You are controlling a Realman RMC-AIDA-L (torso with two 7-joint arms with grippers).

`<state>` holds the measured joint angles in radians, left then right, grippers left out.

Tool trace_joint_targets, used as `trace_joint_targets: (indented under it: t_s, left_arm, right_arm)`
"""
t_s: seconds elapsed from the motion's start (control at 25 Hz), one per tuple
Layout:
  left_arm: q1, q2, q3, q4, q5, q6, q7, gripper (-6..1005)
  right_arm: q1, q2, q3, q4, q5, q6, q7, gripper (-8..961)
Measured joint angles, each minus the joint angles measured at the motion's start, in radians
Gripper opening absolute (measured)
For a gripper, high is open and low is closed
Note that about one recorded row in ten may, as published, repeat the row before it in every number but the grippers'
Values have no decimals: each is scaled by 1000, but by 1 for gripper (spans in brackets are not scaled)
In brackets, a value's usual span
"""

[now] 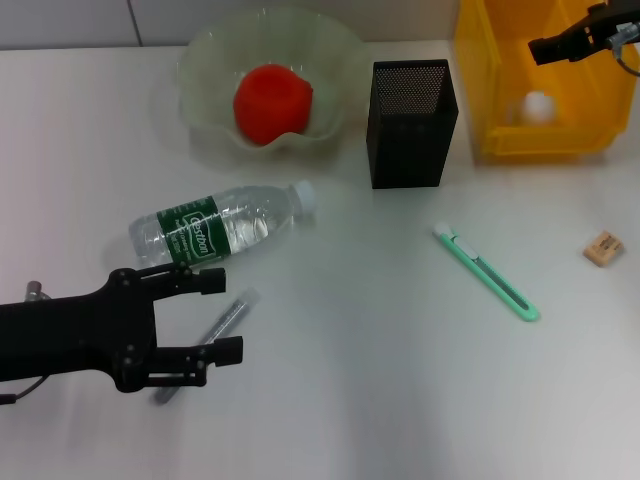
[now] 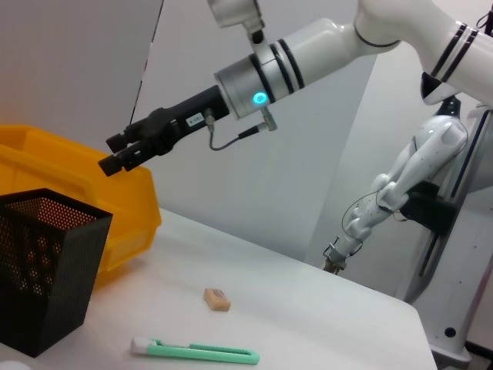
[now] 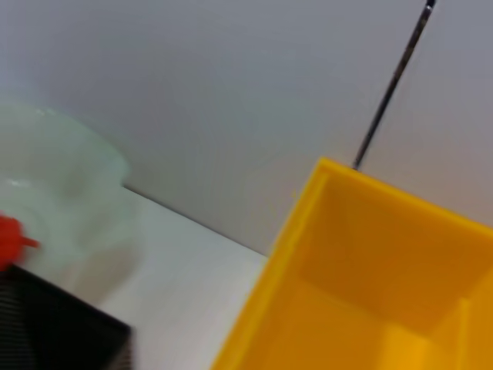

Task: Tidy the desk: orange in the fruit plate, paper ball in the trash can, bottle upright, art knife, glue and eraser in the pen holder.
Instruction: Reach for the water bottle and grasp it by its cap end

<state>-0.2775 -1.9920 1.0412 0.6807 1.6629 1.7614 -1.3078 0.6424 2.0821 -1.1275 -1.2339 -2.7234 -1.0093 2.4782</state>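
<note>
Two of the six jobs are judged done from how things lie: the orange (image 1: 272, 102) is seen resting in the fruit plate (image 1: 205, 55), and the paper ball (image 1: 538, 106) is seen inside the trash can (image 1: 478, 90). The right gripper (image 1: 537, 49) is held above the trash can, at about one o'clock in the head view, with its fingers spread wide apart and nothing between them; that pose above the bin is taken to fit a drop just made. The left gripper (image 1: 222, 316) is held low at about eight o'clock, its two fingers spread apart and empty, presumably placed there because the bottle (image 1: 220, 226) lies just beyond the fingertips. The bottle is seen on its side, not upright; its long axis runs from eight o'clock to two o'clock, with the white cap pointed toward two o'clock, at the pen holder (image 1: 411, 122). A slim grey tube, probably the glue (image 1: 218, 331), is seen under the left gripper, lying from seven to one o'clock. The art knife (image 1: 486, 271) lies at about four o'clock, its long axis running from ten to four o'clock. The eraser (image 1: 603, 248) is found apart from it, at three o'clock. Nothing can be seen inside the pen holder through its mesh.
</note>
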Motion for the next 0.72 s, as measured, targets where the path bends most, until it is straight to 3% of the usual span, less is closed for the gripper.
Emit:
trace_joint_targets:
  t_s: [0.16,0.28,0.44,0.48,0.6,0.64,0.72]
  left_arm:
    - [-4,8,-19,32,0,-6,-25,859]
    - [-9,16,-29,102,4,-43,-95,859]
    - [-33,19,-29,197,60,-82,-191,859]
    - [-54,14,-29,236,108,-101,-240,859]
    - [-78,5,-29,274,160,-124,-289,859]
    - [-160,-31,-29,348,314,-178,-410,859]
    - [-189,-44,-29,369,360,-191,-445,859]
  right_arm:
    - [-93,-5,27,-105,236,-104,-156,838]
    - [-175,-6,143,-163,471,-301,-367,836]
    - [-233,-3,225,-160,601,-438,-519,834]
    - [-277,-3,261,-139,670,-512,-624,834]
    - [-315,-4,290,-113,710,-580,-710,834]
    - [-332,-4,307,-99,721,-617,-750,834]
    - [-356,-3,344,-71,727,-689,-818,834]
